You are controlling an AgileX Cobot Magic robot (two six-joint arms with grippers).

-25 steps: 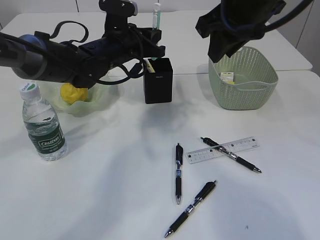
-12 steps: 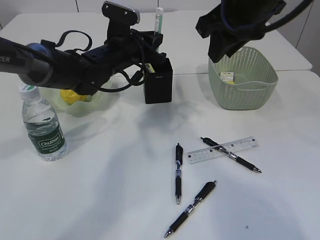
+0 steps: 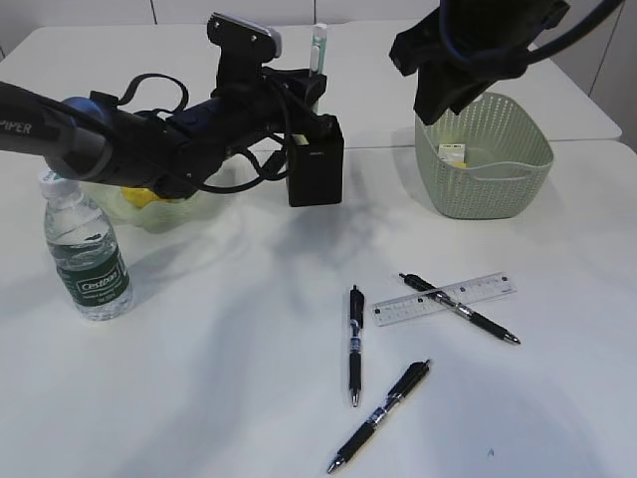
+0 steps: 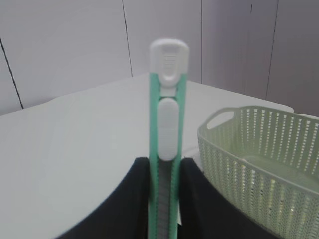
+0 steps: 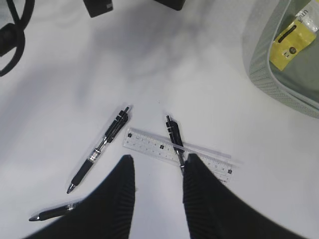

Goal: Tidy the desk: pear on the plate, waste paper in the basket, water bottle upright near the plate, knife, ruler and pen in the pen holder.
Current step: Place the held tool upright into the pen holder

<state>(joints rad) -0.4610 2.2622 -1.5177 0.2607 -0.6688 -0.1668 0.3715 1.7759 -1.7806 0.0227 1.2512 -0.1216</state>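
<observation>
Exterior view
Left gripper [image 3: 315, 72]: reaches in from the left above the pen holder [image 3: 316, 159], its fingers closed on a utility knife [image 3: 318, 44] that stands upright, white cap on top.
Pen holder: black square cup on the desk [image 3: 219, 349], just right of the plate [image 3: 189, 204] and well left of the basket [image 3: 485, 159].
Pear [image 3: 139, 197]: a yellow patch inside the green plate, mostly hidden behind the left arm.
Water bottle [image 3: 85, 249]: upright, white cap up, just in front of the plate's left side.
Ruler [image 3: 445, 299]: lies flat at right centre; one black pen [image 3: 460, 309] lies crossed with it.
Other pens: one [image 3: 355, 344] left of the ruler, another [image 3: 380, 415] nearer the front edge, apart from each other.
Right gripper: its fingers are visible here; the dark arm hangs over the basket's rear left rim.
Waste paper [image 3: 453, 153]: yellow and white scrap inside the basket.

Left wrist view
Knife [image 4: 168, 124]: green body with white slider, clamped between the two dark fingers [image 4: 132, 199], pointing straight up.
Basket [image 4: 259, 164]: to the right, beyond the knife.

Right wrist view
Right gripper [image 5: 158, 191]: parted with nothing between its fingers, high above the ruler [image 5: 177, 153].
Crossing pen [image 5: 175, 141]: lies under the ruler.
Two pens: [image 5: 99, 148] and [image 5: 52, 211], left of the ruler.
Waste paper [image 5: 291, 40]: in the basket [image 5: 264, 74], top right.
</observation>
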